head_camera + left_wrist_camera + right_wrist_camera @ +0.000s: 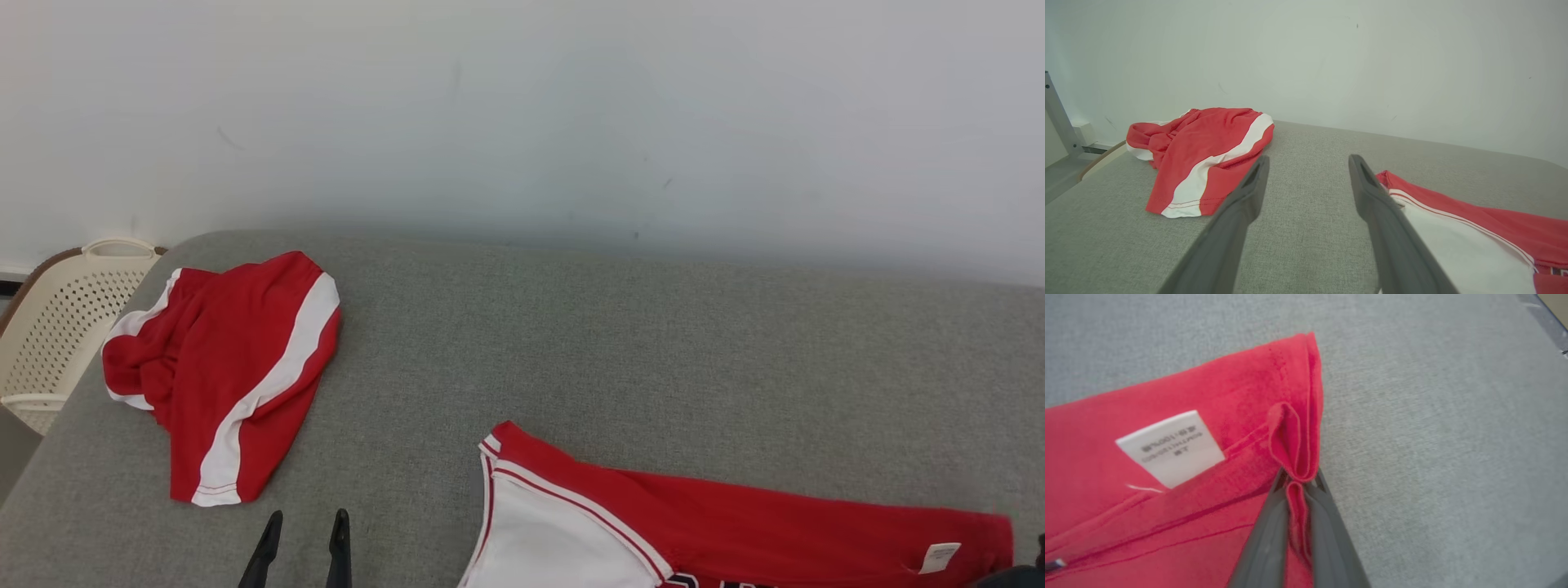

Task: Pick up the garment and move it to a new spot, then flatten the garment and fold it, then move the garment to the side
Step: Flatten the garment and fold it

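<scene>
- Garment: a red jersey with a white side panel edged in thin red-and-white piping, lying flat on the grey fabric-covered table at the near right of the head view, its far end running off toward the right edge.
- Right gripper: reaches low over the table onto the red corner of the garment, its two dark fingers drawn nearly together with a raised fold of the hem pinched between them. The fold stands up in a small loop just past the fingertips.
- Left gripper: sits at the lower left of the head view, fingers pointing up and away, spread wide with nothing between them. It hovers over bare grey cloth, between the garment and the shorts, touching neither.
- Care label: a white tag sewn near the pinched corner, with three short lines of dark print that are too blurred to read.
- Dark lettering shows on the garment at the bottom edge of the head view, cut off and unreadable.
- The shorts, red with a white stripe, lie crumpled at the table's far left, near a cream perforated basket beyond the table's edge.
</scene>
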Tool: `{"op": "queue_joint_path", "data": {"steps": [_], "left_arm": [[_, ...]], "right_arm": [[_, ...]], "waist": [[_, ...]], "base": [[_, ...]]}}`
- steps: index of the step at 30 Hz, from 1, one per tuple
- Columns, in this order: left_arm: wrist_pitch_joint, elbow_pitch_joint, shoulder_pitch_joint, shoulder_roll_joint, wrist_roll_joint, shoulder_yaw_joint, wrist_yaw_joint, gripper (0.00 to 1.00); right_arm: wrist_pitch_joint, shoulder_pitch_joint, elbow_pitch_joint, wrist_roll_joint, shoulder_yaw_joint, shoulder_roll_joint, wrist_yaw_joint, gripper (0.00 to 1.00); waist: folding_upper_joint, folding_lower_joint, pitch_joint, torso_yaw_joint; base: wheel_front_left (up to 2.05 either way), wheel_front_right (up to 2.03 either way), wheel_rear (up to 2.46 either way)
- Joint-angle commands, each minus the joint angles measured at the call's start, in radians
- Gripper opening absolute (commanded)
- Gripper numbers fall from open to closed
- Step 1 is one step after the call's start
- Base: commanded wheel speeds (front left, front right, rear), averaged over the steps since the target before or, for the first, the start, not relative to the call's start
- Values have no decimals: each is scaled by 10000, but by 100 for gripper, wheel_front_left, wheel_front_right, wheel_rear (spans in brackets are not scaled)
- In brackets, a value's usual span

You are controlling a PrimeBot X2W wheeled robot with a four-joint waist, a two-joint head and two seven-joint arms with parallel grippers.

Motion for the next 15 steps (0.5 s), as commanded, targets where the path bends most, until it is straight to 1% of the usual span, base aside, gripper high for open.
{"op": "queue_joint_path", "data": {"steps": [1,7,10,13,14,15], "left_arm": [[-35,17,60,-49,157,36,-50,100],[-35,-28,122,-151,219,52,-88,100],[-35,-53,154,-216,251,91,-97,100],[-33,-51,213,-298,312,129,-132,100],[-35,-48,224,-309,331,138,-142,100],[-33,-53,231,-326,342,158,-152,100]], "right_arm": [[16,-17,-306,-229,-324,-109,-46,0],[288,-45,-1430,-806,-1272,-98,-40,0],[472,77,-1939,-1167,-1441,-91,-40,0],[1005,179,-2171,-711,-733,-69,-39,0],[1134,190,-2189,-358,-405,-69,-39,0],[1274,142,-2146,270,-72,-74,-39,0]], "waist": [[-2,-2,-33,-7],[-2,-2,-104,-33],[-2,-2,-150,-40],[-2,-2,-213,-66],[-2,-2,-229,-71],[-2,-2,-240,-84]], "base": [[0,0,0],[0,0,0],[0,0,0],[0,0,0],[0,0,0],[0,0,0]]}}
